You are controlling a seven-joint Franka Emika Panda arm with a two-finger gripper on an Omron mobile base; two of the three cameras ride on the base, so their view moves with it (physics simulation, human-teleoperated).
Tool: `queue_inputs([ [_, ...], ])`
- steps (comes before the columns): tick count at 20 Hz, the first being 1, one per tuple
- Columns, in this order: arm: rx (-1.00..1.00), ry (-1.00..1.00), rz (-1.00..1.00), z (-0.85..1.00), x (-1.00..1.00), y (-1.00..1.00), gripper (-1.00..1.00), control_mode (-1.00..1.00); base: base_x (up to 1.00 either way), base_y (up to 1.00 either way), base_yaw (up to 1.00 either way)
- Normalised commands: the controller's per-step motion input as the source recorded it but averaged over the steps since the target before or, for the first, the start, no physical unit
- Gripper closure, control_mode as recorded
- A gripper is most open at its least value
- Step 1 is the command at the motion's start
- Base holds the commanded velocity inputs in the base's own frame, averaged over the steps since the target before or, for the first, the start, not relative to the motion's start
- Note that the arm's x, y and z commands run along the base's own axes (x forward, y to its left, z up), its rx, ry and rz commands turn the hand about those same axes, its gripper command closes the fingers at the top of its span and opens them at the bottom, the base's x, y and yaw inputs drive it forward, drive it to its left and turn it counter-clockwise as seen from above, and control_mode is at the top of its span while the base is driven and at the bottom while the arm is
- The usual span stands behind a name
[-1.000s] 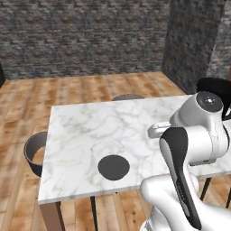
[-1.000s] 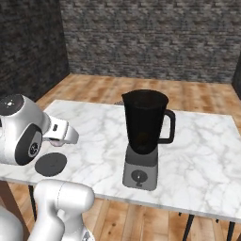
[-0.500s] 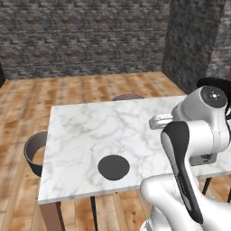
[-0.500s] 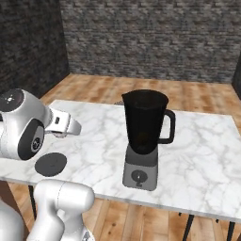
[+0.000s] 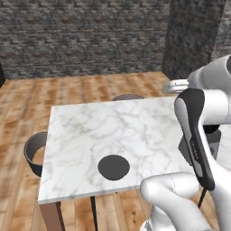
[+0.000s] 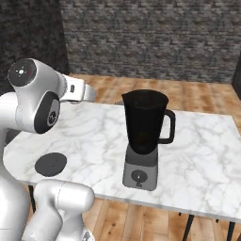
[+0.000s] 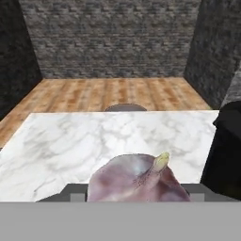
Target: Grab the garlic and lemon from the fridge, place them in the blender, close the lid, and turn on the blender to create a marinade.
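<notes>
Your hand [image 7: 136,197] pinches the garlic [image 7: 137,180] and has swung from the lid [image 6: 50,164] toward the blender [image 6: 144,136]; the jar's open mouth looks next.

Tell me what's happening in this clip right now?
The robot arm is holding the garlic in its pincer, raised above the marble table. The blender stands on that table with its jar open; something yellowish shows inside, too dim to identify. The lid lies flat on the table, apart from the blender, so closing is not yet done.
</notes>
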Motion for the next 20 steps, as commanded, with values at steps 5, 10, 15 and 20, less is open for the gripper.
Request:
queue_inputs([
  [5, 0.00, -0.17, 0.00, 0.59, 0.00, -0.49, 1.00, -1.00, 0.00, 0.00, 0.00],
  [10, 0.00, -0.01, -0.08, 0.17, 0.00, -0.70, 1.00, -1.00, 0.00, 0.00, 0.00],
  [15, 0.05, 0.09, -0.09, 0.00, 0.00, -1.00, 1.00, -1.00, 0.00, 0.00, 0.00],
  [20, 0.06, 0.17, -0.02, -0.35, 0.41, -0.77, 1.00, -1.00, 0.00, 0.00, 0.00],
])
